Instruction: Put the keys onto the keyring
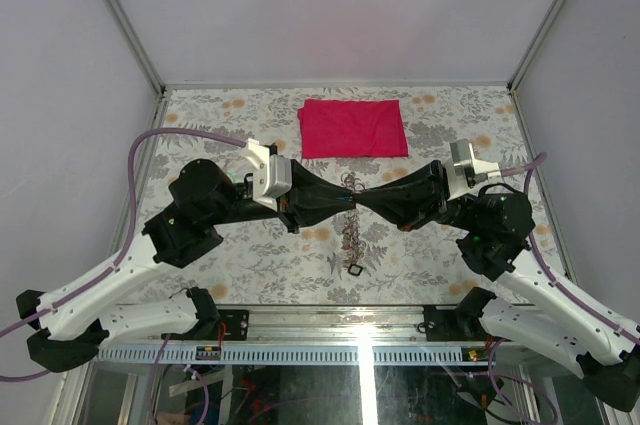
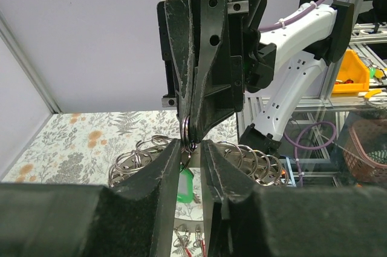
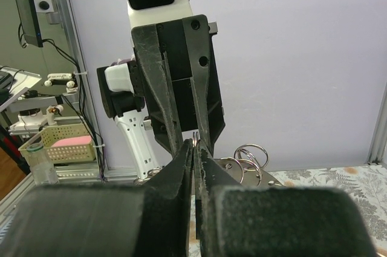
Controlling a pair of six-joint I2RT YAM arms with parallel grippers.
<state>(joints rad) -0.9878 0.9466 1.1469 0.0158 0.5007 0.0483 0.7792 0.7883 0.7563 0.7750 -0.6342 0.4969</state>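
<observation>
Both grippers meet tip to tip above the middle of the table. My right gripper [image 3: 195, 143] is shut on a small split ring [image 2: 188, 133] pinched at its fingertips. A green-tagged key [image 2: 185, 184] hangs below that ring. My left gripper [image 2: 192, 146] stands slightly open, its fingertips on either side of the same ring with a narrow gap. Behind the fingers hangs the keyring [image 2: 138, 159], a grey metal band carrying several small split rings [image 3: 249, 155]. More keys [image 1: 352, 235] dangle in a string down to a black tag [image 1: 355, 269] above the table.
A folded red cloth [image 1: 352, 128] lies at the back centre of the flower-patterned table [image 1: 230, 255]. White frame posts stand at the table's back corners, and the arm bases sit along the near edge.
</observation>
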